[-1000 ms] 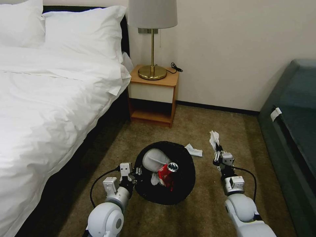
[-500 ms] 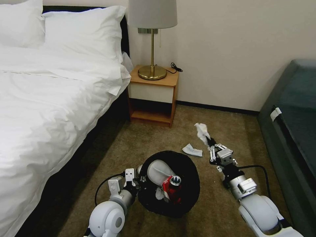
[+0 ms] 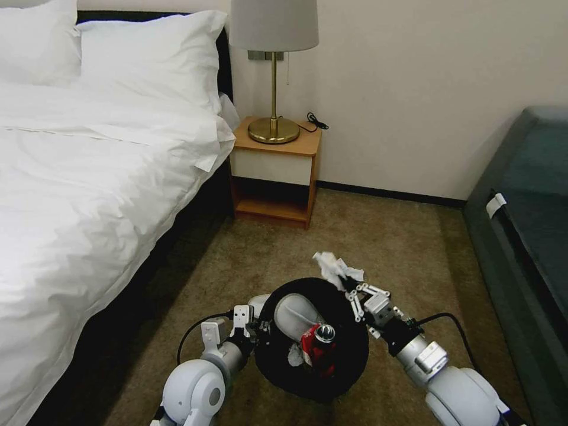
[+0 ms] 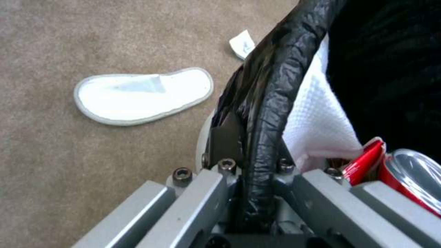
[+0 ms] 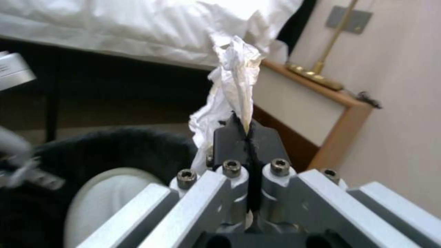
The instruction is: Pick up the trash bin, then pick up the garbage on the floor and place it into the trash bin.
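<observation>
Now the trash bin hangs low in front of the robot, over the carpet beside the bed, its bag-lined rim clenched in the left tool; the left wrist view shows the pads pinching that rim from both sides. Inside it lie 1 white slipper, a crushed red can and some white tissue. The right tool is clamped on a crumpled white tissue, which juts up from its tip, and it now sits at the bin's far right rim. A second ago this tool held the same tissue well off to the right of the bin, over bare carpet; half a second ago it was nearer, and it has since swung across to the rim. Judging by that, the carry is almost done and the tissue needs only to come over the opening and be let go. The bin itself has also drifted nearer the robot and slightly to the right over the same second. Another scrap of tissue lies on the carpet just behind the held one, and the left wrist view shows a second slipper flat on the floor near the bin, so more garbage remains. Beyond stand the nightstand with its lamp.
</observation>
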{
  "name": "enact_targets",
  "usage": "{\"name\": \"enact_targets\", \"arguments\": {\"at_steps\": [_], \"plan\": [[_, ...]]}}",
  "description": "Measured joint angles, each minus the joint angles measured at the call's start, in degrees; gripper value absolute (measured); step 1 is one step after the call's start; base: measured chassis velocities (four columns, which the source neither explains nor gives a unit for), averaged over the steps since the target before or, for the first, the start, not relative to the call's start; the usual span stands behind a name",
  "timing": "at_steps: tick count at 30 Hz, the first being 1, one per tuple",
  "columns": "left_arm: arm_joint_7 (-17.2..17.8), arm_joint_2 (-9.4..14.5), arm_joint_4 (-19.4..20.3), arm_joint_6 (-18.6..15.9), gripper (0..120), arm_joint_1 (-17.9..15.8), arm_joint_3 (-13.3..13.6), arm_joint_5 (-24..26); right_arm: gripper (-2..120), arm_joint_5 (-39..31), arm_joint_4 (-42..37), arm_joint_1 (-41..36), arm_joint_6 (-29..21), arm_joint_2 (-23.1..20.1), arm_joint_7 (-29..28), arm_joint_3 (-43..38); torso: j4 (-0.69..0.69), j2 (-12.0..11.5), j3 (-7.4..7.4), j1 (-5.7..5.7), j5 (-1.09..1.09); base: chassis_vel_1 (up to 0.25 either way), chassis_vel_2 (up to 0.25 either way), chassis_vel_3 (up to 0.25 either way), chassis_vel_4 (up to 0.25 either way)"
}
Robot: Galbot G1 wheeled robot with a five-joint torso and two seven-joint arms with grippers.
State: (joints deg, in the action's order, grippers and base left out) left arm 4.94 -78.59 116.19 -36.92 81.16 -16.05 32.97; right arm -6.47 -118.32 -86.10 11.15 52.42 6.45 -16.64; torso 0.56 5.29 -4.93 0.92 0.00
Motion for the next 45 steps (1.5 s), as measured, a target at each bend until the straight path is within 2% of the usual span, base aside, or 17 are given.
{"name": "enact_targets", "arguments": {"at_steps": [22,23,24,31,32,35,36,38,39,40,41,43,44,45], "plan": [[-0.51,-1.56,0.58,0.2,0,0.02,0.23,0.66,1,2.12,3.47,-1.6,1.32,1.11,1.58,2.22,0.0,0.0,0.0,0.0,0.0,0.0,0.0,0.0,0.0],[-0.46,-1.57,0.76,0.2,0,0.08,0.18,0.79,7,2.28,3.51,-1.67,1.34,1.22,1.59,2.22,0.0,0.0,0.0,0.0,0.0,0.0,0.0,0.0,0.0],[-0.46,-1.57,0.76,0.2,0,0.08,0.18,0.79,7,2.28,3.51,-1.67,1.34,1.22,1.59,2.22,0.0,0.0,0.0,0.0,0.0,0.0,0.0,0.0,0.0],[-0.42,-1.49,1.08,0.21,0,0.49,0.0,1.25,33,2.45,3.28,-1.69,1.25,1.57,1.25,1.88,0.0,0.0,0.0,0.0,0.0,0.0,0.0,0.0,0.0],[-0.42,-1.49,1.08,0.21,0,0.49,0.0,1.25,33,2.45,3.28,-1.69,1.25,1.57,1.25,1.88,0.0,0.0,0.0,0.0,0.0,0.0,0.0,0.0,0.0],[-0.44,-1.4,1.24,0.21,0,0.64,-0.04,1.26,50,2.42,2.96,-1.7,1.04,1.46,1.2,1.21,0.0,0.0,0.0,0.0,-0.01,0.0,0.0,0.0,0.0],[-0.44,-1.4,1.24,0.21,0,0.64,-0.04,1.26,50,2.42,2.96,-1.7,1.04,1.46,1.2,1.21,0.0,0.0,0.0,0.0,-0.01,0.0,0.0,0.0,0.0],[-0.46,-1.36,1.26,0.21,0,0.62,-0.04,1.27,60,2.42,2.96,-1.67,1.02,1.49,1.21,0.94,0.0,0.0,0.0,0.0,0.0,0.0,0.0,0.0,0.0],[-0.46,-1.36,1.26,0.21,0,0.62,-0.04,1.27,60,2.42,2.96,-1.67,1.02,1.49,1.21,0.94,0.0,0.0,0.0,0.0,0.0,0.0,0.0,0.0,0.0],[-0.46,-1.33,1.26,0.21,0,0.62,-0.06,1.26,67,2.34,2.91,-1.66,1.0,1.55,1.2,0.73,0.0,0.0,0.0,0.0,0.0,0.0,0.0,0.0,0.0],[-0.46,-1.33,1.26,0.21,0,0.62,-0.06,1.26,67,2.34,2.91,-1.66,1.0,1.55,1.2,0.73,0.0,0.0,0.0,0.0,0.0,0.0,0.0,0.0,0.0],[-0.45,-1.33,1.26,0.25,0,0.62,-0.1,1.15,79,2.26,2.92,-1.67,0.98,1.58,1.17,0.51,0.0,0.0,0.0,0.0,0.0,0.0,0.0,0.0,0.0],[-0.45,-1.33,1.26,0.25,0,0.62,-0.1,1.15,79,2.26,2.92,-1.67,0.98,1.58,1.17,0.51,0.0,0.0,0.0,0.0,0.0,0.0,0.0,0.0,0.0],[-0.45,-1.33,1.26,0.26,0,0.61,-0.09,1.14,84,2.23,2.94,-1.68,0.99,1.58,1.18,0.49,0.01,0.0,0.0,0.0,0.0,0.0,0.0,0.0,0.0]]}}
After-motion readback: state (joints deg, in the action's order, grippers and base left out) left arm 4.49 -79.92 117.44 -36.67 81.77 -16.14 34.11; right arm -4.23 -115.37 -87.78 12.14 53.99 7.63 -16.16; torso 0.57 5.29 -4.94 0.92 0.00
